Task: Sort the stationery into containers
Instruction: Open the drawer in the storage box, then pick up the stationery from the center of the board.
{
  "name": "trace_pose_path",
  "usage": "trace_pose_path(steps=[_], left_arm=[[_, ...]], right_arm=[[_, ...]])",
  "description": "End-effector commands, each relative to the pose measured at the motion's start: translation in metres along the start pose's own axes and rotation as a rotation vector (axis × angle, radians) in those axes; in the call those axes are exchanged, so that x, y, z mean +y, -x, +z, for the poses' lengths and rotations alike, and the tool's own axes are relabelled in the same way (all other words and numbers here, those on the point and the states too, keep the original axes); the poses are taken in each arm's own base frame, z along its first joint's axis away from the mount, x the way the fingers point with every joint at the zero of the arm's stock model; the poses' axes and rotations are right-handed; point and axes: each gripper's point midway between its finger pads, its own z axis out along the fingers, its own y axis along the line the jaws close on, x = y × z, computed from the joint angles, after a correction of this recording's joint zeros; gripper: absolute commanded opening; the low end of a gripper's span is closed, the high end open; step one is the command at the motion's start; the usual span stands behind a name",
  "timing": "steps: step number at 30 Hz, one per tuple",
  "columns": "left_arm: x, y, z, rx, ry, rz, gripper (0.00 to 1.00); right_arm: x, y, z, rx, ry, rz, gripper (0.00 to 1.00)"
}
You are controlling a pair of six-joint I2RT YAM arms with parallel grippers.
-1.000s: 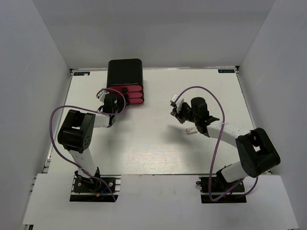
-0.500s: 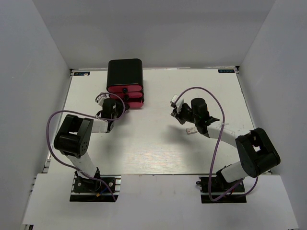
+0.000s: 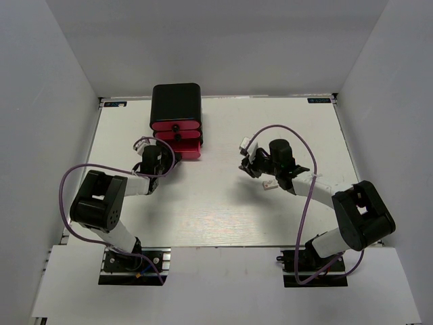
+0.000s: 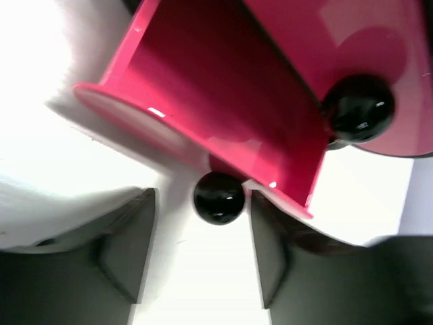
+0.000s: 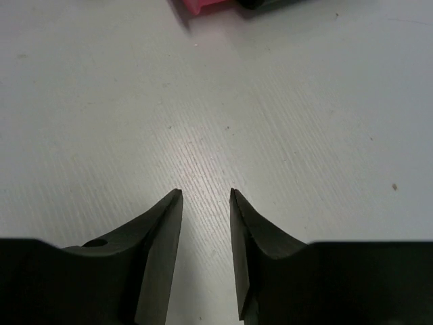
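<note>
Holding the left claw [image 4: 203,203] up against the black box [image 3: 176,103] at the far left of the tabletop [image 3: 223,217], fingers [image 4: 128,250] spread apart to either side of the round black knob [image 4: 218,198] on the lowest pink drawer [image 4: 223,128]. Showing a sliver of daylight on the knob's left side and almost none on its right, with no firm grip visible from the wrist camera. Presenting that bottom drawer standing out beyond the two stacked above it, its pink body slanting across the left wrist view, a second knob [image 4: 357,108] gleaming on the drawer above [image 4: 379,40].

Keeping the right claw [image 5: 205,196] low over bare tabletop right of the middle, pointing toward the box, its fingers parted by only a narrow gap and carrying nothing between them. Catching a scrap of pink at the top edge of the right wrist view.

Lying flat on the tabletop just beside the right arm's wrist, on its near side and well apart from the box: the white eraser block [image 3: 268,183]. Looping away from both arms: purple cables [image 3: 272,126]. Showing no pens or markers in any of the three views.
</note>
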Motion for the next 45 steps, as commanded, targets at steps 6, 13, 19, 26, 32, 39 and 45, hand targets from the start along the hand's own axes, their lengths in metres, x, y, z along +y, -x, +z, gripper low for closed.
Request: trace_pose_path(steps=[6, 13, 19, 26, 32, 39, 45], left_arm=[[-0.027, 0.015, -0.018, -0.017, -0.058, 0.063, 0.71], [-0.044, 0.025, -0.056, -0.025, -0.120, 0.136, 0.71], [-0.028, 0.019, -0.098, -0.004, -0.119, 0.230, 0.71], [0.001, -0.007, -0.134, 0.041, -0.145, 0.245, 0.88], [0.014, 0.003, -0.151, -0.032, -0.112, 0.216, 0.92], [0.011, 0.005, -0.151, -0.022, -0.099, 0.237, 0.94], [0.012, 0.007, -0.154, -0.030, -0.094, 0.236, 0.94]], right_arm=[[0.029, 0.018, -0.008, -0.052, 0.238, -0.212, 0.66], [0.056, 0.002, -0.022, -0.055, 0.431, -0.377, 0.59], [0.061, -0.023, -0.055, 0.012, 0.619, -0.442, 0.42], [0.023, -0.059, -0.077, 0.139, 0.663, -0.429, 0.58], [0.009, -0.089, -0.087, 0.232, 0.698, -0.445, 0.69], [0.006, -0.124, -0.078, 0.319, 0.648, -0.425, 0.66], [-0.001, -0.139, -0.072, 0.369, 0.597, -0.444, 0.57]])
